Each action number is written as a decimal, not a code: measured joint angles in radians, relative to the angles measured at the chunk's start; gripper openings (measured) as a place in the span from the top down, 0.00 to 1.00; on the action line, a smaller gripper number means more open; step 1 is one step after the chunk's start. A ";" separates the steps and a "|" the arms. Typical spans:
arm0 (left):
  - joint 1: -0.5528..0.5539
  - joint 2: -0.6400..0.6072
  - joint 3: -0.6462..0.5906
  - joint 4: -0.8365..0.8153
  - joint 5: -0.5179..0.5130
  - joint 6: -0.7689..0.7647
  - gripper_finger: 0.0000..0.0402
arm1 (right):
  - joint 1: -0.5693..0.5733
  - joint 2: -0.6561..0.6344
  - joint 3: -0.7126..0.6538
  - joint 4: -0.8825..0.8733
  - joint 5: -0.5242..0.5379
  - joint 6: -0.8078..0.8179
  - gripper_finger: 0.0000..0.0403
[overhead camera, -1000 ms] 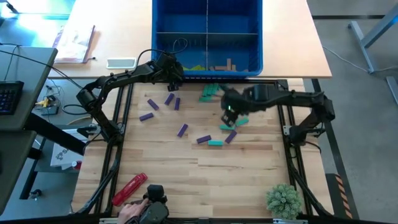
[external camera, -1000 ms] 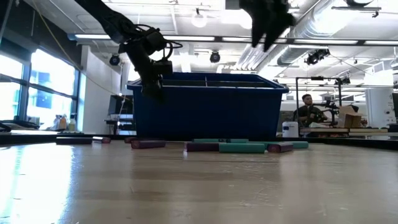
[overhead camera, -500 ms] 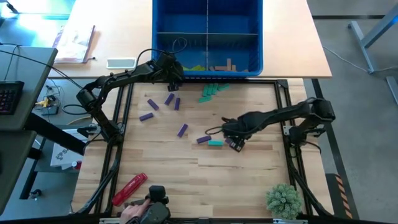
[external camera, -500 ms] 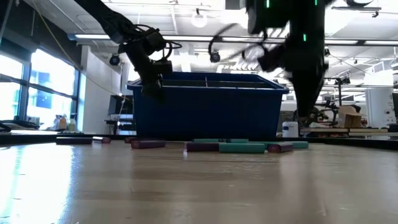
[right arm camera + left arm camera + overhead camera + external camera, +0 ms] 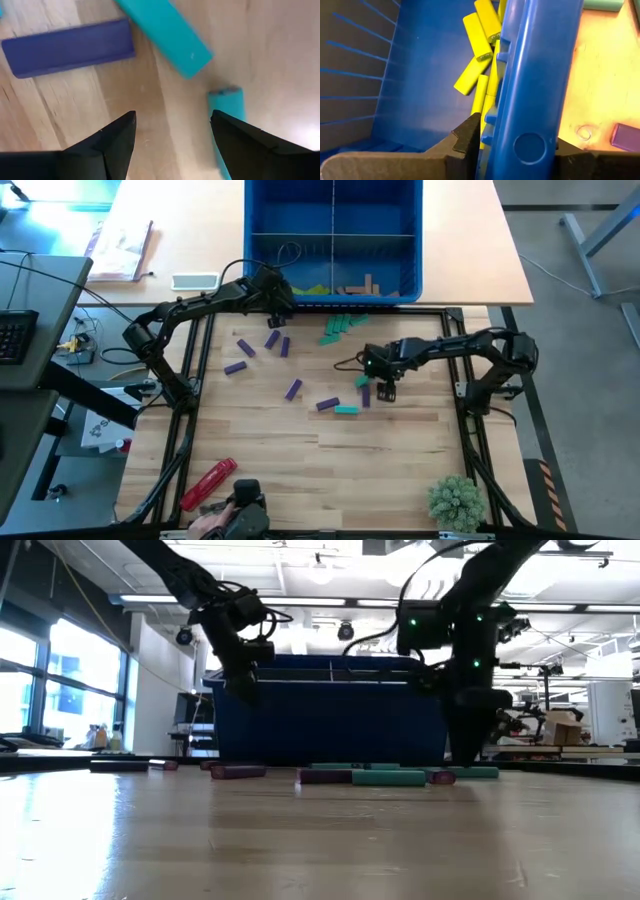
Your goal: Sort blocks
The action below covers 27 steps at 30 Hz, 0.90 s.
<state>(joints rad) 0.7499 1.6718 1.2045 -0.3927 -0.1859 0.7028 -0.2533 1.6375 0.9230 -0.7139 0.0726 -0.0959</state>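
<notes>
High view: a blue bin (image 5: 333,240) with inner dividers sits at the far edge of the table (image 5: 300,470). Its near compartments hold lime blocks (image 5: 313,288) on the left and tan blocks (image 5: 362,285) on the right; the exact number of each cannot be told. The left end effector (image 5: 277,300) rests at the bin's near wall. On the wood lie 5 purple blocks (image 5: 235,367) left of centre, a cluster of teal blocks (image 5: 340,327) near the bin, and 1 teal block (image 5: 346,410) beside a purple one at centre. The right end effector (image 5: 385,388) points down just beside a few more teal and purple blocks. A red cylindrical tool (image 5: 208,483) lies at the near left, a small green plant (image 5: 457,502) at the near right.

Low view: the bin shows as a dark blue wall (image 5: 330,720) with the blocks in a low row before it; its contents are hidden here.

Left wrist view: the left end effector's fingers (image 5: 465,142) straddle the bin's wall, partly spread, holding no block; about 7 lime blocks lie inside.

Right wrist view: the right end effector's fingers (image 5: 112,137) stand wide apart over bare wood, with 1 purple block and 2 teal blocks ahead, none touched.
</notes>
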 joint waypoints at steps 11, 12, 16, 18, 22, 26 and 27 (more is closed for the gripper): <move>0.005 0.000 0.000 0.003 0.013 -0.026 0.77 | 0.075 0.000 0.027 0.065 0.009 -0.053 0.40; 0.007 0.000 0.000 0.002 0.014 -0.029 0.77 | 0.091 0.000 0.027 0.063 0.012 -0.053 0.40; 0.009 0.000 0.000 0.002 0.016 -0.030 0.77 | 0.168 0.000 0.026 0.059 0.049 -0.312 0.40; 0.009 0.000 0.000 0.002 0.015 -0.034 0.77 | 0.206 0.000 0.026 0.073 0.085 -0.515 0.40; 0.009 0.000 -0.001 0.002 0.013 -0.045 0.77 | 0.246 0.000 0.026 0.147 0.073 -0.825 0.40; 0.009 0.000 -0.001 0.003 0.012 -0.056 0.77 | 0.228 0.033 0.026 0.153 0.019 -1.004 0.40; 0.009 0.000 -0.001 0.002 0.011 -0.059 0.77 | 0.219 0.046 0.026 0.146 0.017 -1.032 0.41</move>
<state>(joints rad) 0.7586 1.6718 1.2037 -0.3904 -0.1745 0.6442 -0.0345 1.6836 0.9493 -0.5678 0.0899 -1.1276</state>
